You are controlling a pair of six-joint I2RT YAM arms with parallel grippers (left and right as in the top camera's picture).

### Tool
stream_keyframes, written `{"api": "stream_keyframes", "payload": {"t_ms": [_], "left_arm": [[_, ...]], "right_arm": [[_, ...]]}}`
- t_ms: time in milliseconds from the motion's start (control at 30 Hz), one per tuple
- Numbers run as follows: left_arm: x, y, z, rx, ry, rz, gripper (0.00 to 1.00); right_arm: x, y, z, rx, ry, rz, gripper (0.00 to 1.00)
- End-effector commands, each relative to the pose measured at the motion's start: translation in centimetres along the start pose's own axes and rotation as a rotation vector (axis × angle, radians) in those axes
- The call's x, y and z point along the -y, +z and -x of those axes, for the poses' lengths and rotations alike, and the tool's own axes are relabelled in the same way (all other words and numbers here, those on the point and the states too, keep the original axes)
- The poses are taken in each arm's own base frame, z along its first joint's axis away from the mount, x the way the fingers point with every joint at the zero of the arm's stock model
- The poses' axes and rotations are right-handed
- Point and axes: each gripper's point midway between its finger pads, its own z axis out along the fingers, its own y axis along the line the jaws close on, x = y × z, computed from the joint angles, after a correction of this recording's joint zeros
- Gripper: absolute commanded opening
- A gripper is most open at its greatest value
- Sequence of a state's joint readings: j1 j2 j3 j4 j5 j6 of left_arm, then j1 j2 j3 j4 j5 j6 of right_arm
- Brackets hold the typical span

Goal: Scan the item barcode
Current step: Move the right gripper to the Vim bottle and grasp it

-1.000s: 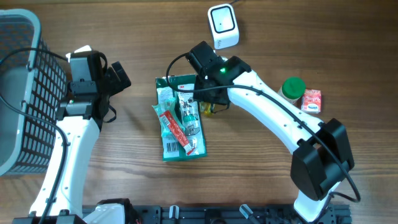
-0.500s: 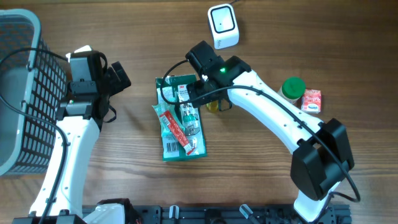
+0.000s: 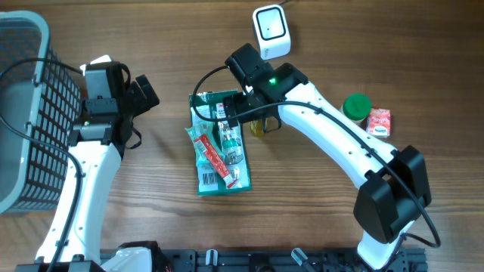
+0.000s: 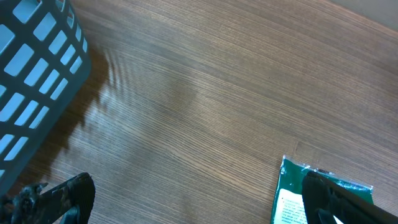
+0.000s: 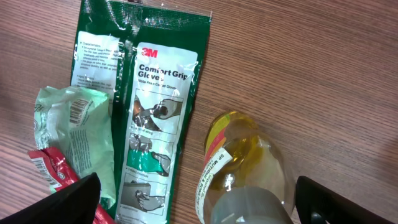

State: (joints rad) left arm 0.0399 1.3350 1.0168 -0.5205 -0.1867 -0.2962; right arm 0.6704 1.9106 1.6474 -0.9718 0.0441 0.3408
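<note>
The white barcode scanner (image 3: 271,30) stands at the far edge of the table. My right gripper (image 3: 247,115) hangs open over a small bottle of yellow liquid (image 3: 259,127). In the right wrist view the bottle (image 5: 245,165) sits between the wide-spread fingers (image 5: 68,202) of that gripper (image 5: 196,194), touched by neither. Left of it lies a green glove pack (image 5: 155,93) with a pale green packet (image 5: 74,130) and a red packet (image 5: 46,174) on it. My left gripper (image 3: 145,94) is open and empty, left of the pack (image 3: 219,147).
A grey plastic basket (image 3: 23,113) fills the left side of the table and shows in the left wrist view as basket (image 4: 37,74). A green-lidded can (image 3: 356,106) and a small red box (image 3: 380,122) stand at the right. The green pack's corner (image 4: 292,196) lies by my left gripper (image 4: 193,199).
My right gripper has opened wide and let go of the yellow bottle, which now shows beside the arm. The left arm has not moved.
</note>
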Motion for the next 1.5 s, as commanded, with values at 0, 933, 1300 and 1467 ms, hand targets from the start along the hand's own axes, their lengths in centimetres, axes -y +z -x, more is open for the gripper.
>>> {"api": "stream_keyframes", "payload": {"t_ms": [0, 933, 1300, 1467], "left_arm": [[-0.2, -0.3, 0.6, 0.019, 0.006, 0.006, 1.00], [-0.2, -0.3, 0.6, 0.019, 0.006, 0.006, 1.00], [-0.2, -0.3, 0.6, 0.019, 0.006, 0.006, 1.00], [-0.2, -0.3, 0.6, 0.019, 0.006, 0.006, 1.00]], "right_arm": [[-0.4, -1.9, 0.9, 0.041, 0.053, 0.035, 1.00], [2.2, 3.1, -2.0, -0.092, 0.228, -0.085, 0.62], [1.9, 3.1, -2.4, -0.113, 0.231, -0.069, 0.47], [1.9, 3.1, -2.4, -0.111, 0.230, -0.067, 0.47]]}}
